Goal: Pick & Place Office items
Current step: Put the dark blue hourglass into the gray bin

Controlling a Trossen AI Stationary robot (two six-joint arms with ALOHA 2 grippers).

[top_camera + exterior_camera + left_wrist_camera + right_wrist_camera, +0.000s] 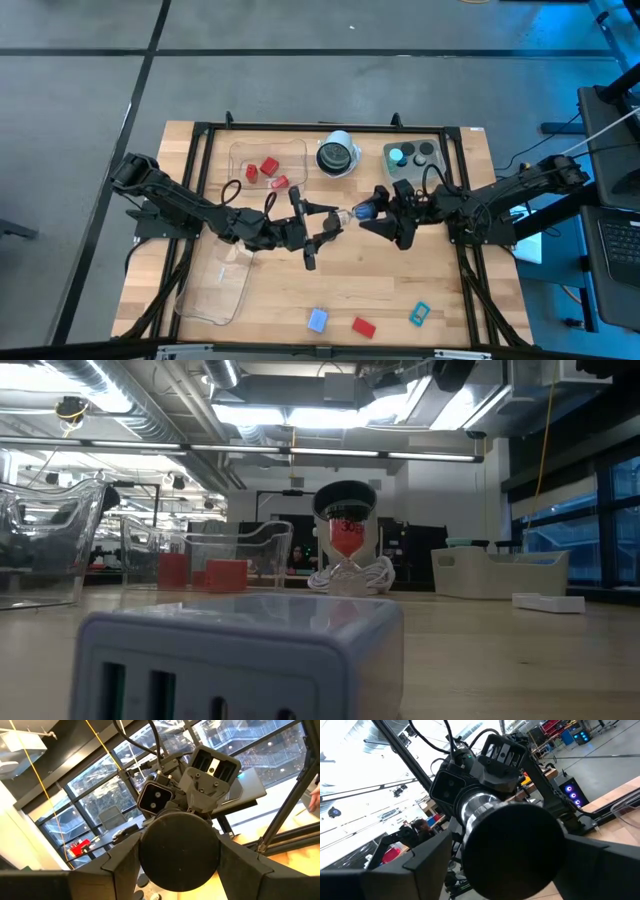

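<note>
At the wooden table's [400, 290] middle, a small clear and blue object [178, 852] spans lengthwise between the clasping left gripper [322, 228] and the right gripper [375, 212], whose hold I cannot tell.

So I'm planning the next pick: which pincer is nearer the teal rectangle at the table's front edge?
Right. The right pincer is mid-table, just behind the teal rectangle; the left pincer sits farther left.

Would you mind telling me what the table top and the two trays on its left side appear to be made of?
The table top looks like pale wood, butcher-block style: parallel strips and grain lines show. The far tray, holding red blocks, and the near tray look like clear glossy plastic: the wood shows through them and their rims catch highlights.
</note>
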